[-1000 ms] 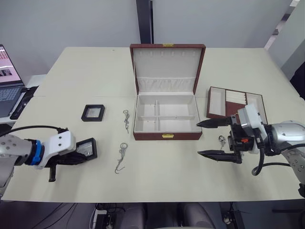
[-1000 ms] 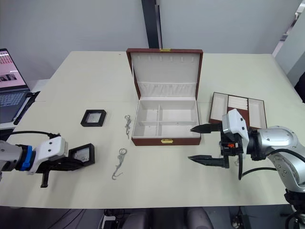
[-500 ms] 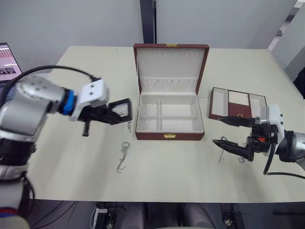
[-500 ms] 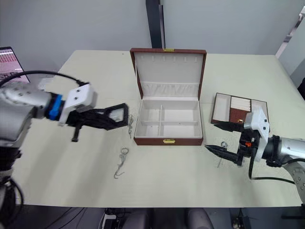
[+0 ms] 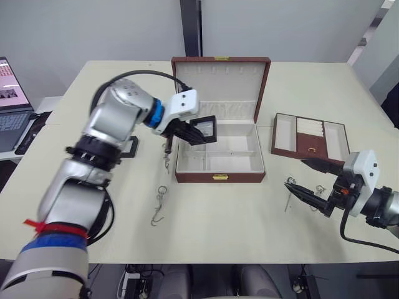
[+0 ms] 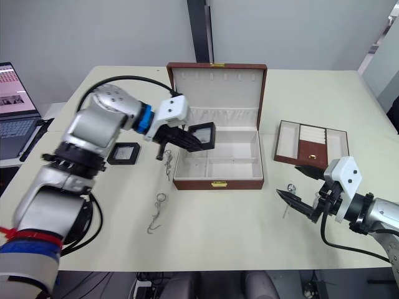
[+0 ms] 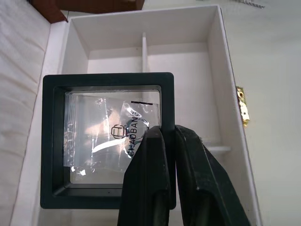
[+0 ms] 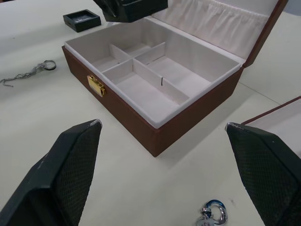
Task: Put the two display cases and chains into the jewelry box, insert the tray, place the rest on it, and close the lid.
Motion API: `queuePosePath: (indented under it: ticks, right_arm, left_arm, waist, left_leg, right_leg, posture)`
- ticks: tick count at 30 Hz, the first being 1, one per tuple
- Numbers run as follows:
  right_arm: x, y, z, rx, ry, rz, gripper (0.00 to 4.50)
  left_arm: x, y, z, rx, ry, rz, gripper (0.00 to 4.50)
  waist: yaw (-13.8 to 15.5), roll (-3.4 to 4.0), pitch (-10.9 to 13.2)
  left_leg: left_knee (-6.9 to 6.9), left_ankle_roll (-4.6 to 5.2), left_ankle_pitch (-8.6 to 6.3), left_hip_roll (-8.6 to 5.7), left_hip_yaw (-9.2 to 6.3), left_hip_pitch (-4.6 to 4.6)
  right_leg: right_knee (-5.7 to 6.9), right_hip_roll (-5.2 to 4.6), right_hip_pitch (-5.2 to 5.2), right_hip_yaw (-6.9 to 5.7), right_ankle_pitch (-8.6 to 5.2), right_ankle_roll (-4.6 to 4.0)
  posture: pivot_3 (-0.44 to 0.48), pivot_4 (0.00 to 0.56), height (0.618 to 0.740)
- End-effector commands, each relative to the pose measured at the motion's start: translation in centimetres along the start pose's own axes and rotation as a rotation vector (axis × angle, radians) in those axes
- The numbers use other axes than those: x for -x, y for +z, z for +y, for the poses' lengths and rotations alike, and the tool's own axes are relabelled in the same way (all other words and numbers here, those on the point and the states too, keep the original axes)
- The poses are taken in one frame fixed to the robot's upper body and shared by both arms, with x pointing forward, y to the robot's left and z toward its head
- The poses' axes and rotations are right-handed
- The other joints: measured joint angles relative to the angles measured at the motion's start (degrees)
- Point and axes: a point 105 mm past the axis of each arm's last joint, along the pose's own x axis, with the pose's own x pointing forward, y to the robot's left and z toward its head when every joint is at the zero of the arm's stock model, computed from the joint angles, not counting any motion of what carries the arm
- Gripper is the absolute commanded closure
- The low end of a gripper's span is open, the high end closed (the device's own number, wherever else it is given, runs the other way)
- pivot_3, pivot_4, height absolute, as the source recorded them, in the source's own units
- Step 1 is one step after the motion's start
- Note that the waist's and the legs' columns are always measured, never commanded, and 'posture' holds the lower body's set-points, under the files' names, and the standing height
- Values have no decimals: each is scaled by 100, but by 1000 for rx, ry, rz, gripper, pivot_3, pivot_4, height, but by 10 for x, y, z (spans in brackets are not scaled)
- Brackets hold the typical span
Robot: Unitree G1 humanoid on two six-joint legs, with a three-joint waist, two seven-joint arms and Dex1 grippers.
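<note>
Fingers of the left hand (image 7: 162, 141) are pressed together on the rim of a black display case (image 7: 101, 136), pinching it and holding it tilted above the far-left compartment of the open jewelry box (image 5: 217, 156). A clear packet with a ring shows through the case's window. The box sits at the middle of the tabletop (image 5: 218, 218), its lid (image 5: 221, 87) standing upright at the far side and its four white compartments bare.

Left of the box, a second display case (image 6: 123, 152) lies flat on the tabletop, partly hidden behind the left arm in the left eye view. Just beside the box's left wall lies one chain (image 5: 166, 157); a second chain (image 5: 158, 205) lies nearer, toward the front edge.

The right hand (image 5: 312, 180) hovers low over the tabletop on the right, its two fingers spread wide and gripping nothing. Small rings and a pin-like piece (image 5: 290, 190) lie just beside its tips. Beyond it, right of the box, rests the tray (image 5: 310, 138), with white and brown sections.
</note>
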Motion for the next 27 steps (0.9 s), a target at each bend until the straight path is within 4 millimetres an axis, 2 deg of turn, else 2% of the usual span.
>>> queuePosePath:
  ticks: [1,7,12,19,27]
  right_arm:
    - [4,11,1,46,-32,-35,0]
    - [8,11,5,42,-59,-31,0]
    - [11,11,7,41,-76,-26,0]
    - [13,12,8,37,-85,-27,0]
    - [14,12,8,34,-87,-28,0]
  left_arm:
    - [-8,5,14,-53,43,0,4469]
    - [-38,12,16,-25,13,-52,4469]
    - [-51,8,16,-10,20,-59,4469]
    - [-62,3,16,-32,50,-49,4469]
    - [-65,-2,15,-34,51,-35,4469]
  waist:
    - [-16,-1,0]
    - [-11,-1,1]
    - [-22,-2,1]
    - [-4,-2,1]
    - [-10,-2,1]
  left_leg:
    - [0,0,0,-3,1,0]
    - [-2,0,0,-8,2,0]
    - [-2,0,0,-8,2,0]
    - [-2,0,0,-8,1,-1]
    - [-2,0,0,-9,2,0]
  right_leg:
    - [0,1,0,0,0,0]
    - [1,4,-1,0,0,0]
    - [3,6,-2,1,0,0]
    - [3,3,-1,-1,0,0]
    - [3,4,-1,0,0,0]
  posture:
    - [0,150,740]
    - [0,150,740]
    - [0,150,740]
    - [0,150,740]
    - [0,150,740]
